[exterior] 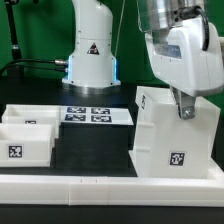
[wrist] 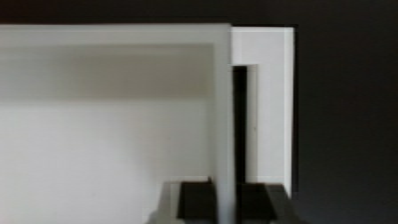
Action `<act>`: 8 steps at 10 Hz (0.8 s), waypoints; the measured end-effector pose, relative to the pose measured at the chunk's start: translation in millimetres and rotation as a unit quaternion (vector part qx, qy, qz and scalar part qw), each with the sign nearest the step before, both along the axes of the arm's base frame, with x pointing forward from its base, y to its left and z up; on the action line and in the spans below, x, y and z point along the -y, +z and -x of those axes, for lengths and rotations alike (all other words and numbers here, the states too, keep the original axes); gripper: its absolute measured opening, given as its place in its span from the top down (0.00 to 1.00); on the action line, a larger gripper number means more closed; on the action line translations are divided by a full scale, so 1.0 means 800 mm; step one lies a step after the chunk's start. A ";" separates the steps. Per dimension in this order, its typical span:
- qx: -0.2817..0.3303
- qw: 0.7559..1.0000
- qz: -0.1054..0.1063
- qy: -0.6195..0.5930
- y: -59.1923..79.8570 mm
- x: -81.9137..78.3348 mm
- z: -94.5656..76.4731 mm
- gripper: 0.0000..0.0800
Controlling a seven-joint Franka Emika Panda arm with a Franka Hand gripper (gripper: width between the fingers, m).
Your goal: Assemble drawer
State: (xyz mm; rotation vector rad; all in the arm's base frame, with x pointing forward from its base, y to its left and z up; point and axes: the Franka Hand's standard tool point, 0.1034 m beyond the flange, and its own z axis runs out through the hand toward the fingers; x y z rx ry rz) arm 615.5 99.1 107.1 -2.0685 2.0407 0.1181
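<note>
The white drawer housing (exterior: 168, 135) stands on the black table at the exterior view's right, with a tag on its front. My gripper (exterior: 184, 110) comes down from above onto the top edge of its near wall. In the wrist view the thin white wall (wrist: 228, 120) runs edge-on between my two dark fingertips (wrist: 192, 202), which press on it from both sides. My gripper (wrist: 230, 203) is shut on that wall. Two shallow white trays (exterior: 28, 140) sit one behind the other at the exterior view's left, one showing a tag.
The marker board (exterior: 92, 115) lies flat beside the trays, in front of the robot base (exterior: 90, 55). A long low white rail (exterior: 110, 186) runs along the table's front edge, close under the housing and trays.
</note>
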 end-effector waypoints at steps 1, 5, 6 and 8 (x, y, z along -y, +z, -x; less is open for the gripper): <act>0.000 1.000 0.000 0.000 0.000 0.000 0.000 0.95; 0.011 1.000 0.000 -0.004 -0.002 0.003 -0.025 0.95; 0.013 1.000 0.000 -0.005 -0.002 0.004 -0.030 0.95; 0.014 1.000 0.000 -0.005 -0.001 0.004 -0.033 0.95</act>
